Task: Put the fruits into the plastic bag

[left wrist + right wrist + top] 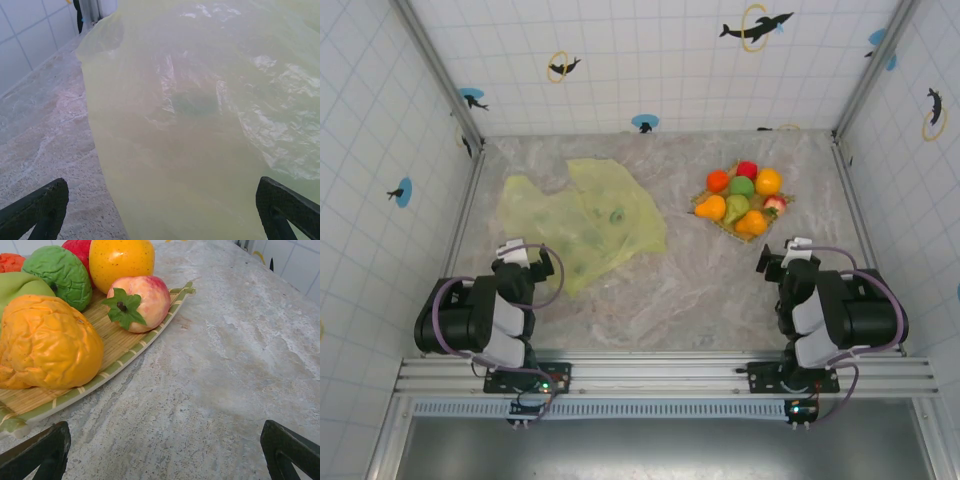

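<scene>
Marble bench (720, 295): plastic bag (582, 222) flat near its left edge, my left fingers (39, 210) spread empty, presumably to open it; fruits (745, 198) heaped on mat (125, 347), my right fingers (40, 455) spread empty, likely to pick.

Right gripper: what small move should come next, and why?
Probably ease the right gripper forward and left over the pink-red fruit. Its jaws stand open and empty, that fruit lies at the edge of the woven mat, and no fruit is in the plastic bag yet.
</scene>
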Robot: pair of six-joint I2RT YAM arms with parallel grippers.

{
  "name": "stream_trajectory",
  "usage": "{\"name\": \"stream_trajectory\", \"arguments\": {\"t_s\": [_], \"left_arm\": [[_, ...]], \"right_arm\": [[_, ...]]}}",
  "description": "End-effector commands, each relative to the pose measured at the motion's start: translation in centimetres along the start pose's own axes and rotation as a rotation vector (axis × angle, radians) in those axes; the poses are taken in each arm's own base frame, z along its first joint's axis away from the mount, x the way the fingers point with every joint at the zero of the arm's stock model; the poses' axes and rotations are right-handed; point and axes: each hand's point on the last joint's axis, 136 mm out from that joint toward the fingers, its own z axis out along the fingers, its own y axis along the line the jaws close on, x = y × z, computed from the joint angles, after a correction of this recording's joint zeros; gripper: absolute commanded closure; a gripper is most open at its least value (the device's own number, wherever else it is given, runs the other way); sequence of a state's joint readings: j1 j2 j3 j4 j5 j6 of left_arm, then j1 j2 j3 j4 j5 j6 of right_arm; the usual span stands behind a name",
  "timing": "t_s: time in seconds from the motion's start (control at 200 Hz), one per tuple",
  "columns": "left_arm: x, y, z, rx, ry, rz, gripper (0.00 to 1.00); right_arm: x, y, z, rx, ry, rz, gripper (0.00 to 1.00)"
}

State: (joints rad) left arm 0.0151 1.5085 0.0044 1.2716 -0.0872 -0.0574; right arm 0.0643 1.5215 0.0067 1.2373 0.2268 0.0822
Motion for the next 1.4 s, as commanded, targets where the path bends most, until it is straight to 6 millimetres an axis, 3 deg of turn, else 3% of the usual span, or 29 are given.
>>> {"name": "stream_trajectory", "arguments": {"t_s": [0.0,1.046,1.116,1.291,1.396], "left_arm": [[0.1,0.2,0.0,-0.009,0.003,-0.018,0.02],[0.1,0.3,0.0,-0.01,0.002,-0.019,0.02],[-0.2,0.3,-0.1,-0.013,-0.011,-0.019,0.02],[-1.7,3.0,-0.8,-0.173,-0.027,-0.095,0.02],[-2.8,5.2,-2.0,-0.295,-0.071,-0.207,0.02]], "right_arm": [[-0.4,-0.2,-0.3,0.003,-0.024,0.009,0.0],[-0.4,-0.1,-0.4,0.001,-0.025,0.008,0.0],[-0.8,-0.9,-0.8,0.055,-0.048,0.01,0.0],[-2.0,-2.4,-2.3,0.162,-0.094,0.026,0.0],[-3.5,-4.4,-3.4,0.26,-0.142,0.114,0.0]]}}
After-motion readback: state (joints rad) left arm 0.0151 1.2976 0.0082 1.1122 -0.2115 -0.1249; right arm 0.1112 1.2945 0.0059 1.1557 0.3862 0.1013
